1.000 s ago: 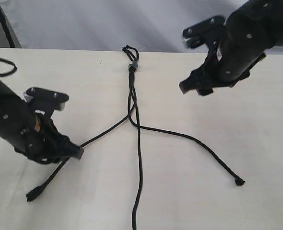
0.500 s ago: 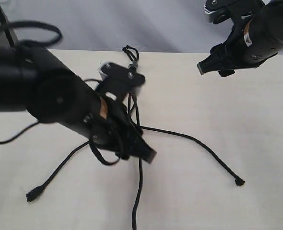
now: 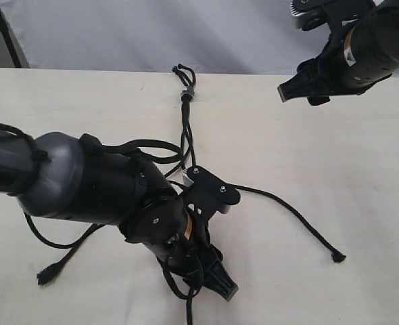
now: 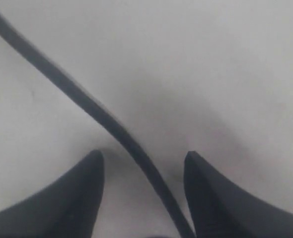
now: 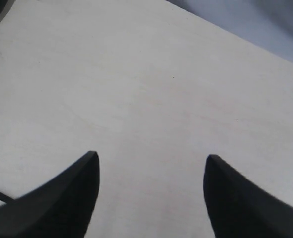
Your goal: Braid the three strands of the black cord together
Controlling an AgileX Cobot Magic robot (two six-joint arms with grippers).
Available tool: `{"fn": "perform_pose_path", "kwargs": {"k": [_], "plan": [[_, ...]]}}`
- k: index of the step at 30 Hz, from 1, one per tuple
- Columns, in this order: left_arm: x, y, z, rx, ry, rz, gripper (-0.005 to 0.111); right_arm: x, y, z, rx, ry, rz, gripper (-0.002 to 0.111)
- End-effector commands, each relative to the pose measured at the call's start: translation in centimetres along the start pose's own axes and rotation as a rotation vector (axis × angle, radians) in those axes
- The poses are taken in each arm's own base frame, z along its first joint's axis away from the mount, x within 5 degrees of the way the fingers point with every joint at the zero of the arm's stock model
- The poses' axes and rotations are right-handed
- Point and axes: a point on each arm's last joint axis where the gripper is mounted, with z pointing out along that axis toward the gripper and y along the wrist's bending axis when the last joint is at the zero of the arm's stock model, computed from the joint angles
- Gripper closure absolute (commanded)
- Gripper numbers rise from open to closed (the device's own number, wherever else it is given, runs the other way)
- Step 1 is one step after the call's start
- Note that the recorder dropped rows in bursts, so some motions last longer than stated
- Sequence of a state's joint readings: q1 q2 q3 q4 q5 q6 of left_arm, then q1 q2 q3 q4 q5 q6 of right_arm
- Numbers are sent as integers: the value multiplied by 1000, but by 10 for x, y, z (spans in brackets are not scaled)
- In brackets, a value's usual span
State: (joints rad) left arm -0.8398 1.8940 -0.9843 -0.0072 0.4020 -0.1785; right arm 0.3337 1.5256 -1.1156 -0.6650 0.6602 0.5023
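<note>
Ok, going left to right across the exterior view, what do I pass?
left strand's tip → cord's knot → left gripper → right gripper → right strand's tip

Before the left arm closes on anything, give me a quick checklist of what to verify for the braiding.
1. Left tool open: ok.
2. A strand running between its fingers: ok, seen in the left wrist view.
3. Which of the three strands that is: cannot tell, the left arm covers that spot in the exterior view.
4. Right tool open and empty, held away from the cord: ok.
5. Knot lying near the far edge of the table: ok.
6. Outer strand on the right lying free of both tools: ok.
</note>
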Motion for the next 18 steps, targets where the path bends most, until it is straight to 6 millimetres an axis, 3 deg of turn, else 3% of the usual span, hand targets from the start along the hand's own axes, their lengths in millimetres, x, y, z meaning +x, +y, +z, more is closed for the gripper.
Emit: {"fn": "perform_pose_path", "kwargs": {"k": [1,3,6,7,9,11,13,15,16,18], "plan": [[4,-1,12,-7,35,5,59,-1,-2,-2,-1,-12,17,50],[6,-1,14,-11,53,5,63,-1,-2,-2,-7,-17,21,50],[6,-1,9,-11,56,12,87,-2,-1,-2,-15,-28,24,50],[4,-1,3,-18,49,31,101,-2,-1,-2,-16,-30,24,50],[-5,2,-16,-53,26,91,107,-2,-1,-2,-16,-30,24,50],[-18,24,-45,-135,-5,100,107,-1,0,-2,-19,-26,22,50],[-23,75,-69,-293,-12,128,107,1,3,1,-43,-49,13,50],[-15,107,-67,-339,33,99,107,1,5,2,-56,-66,11,50],[-8,128,-59,-342,28,65,107,1,5,2,-57,-68,11,50],[5,150,-42,-329,13,37,107,1,5,2,-57,-68,11,50]]}}
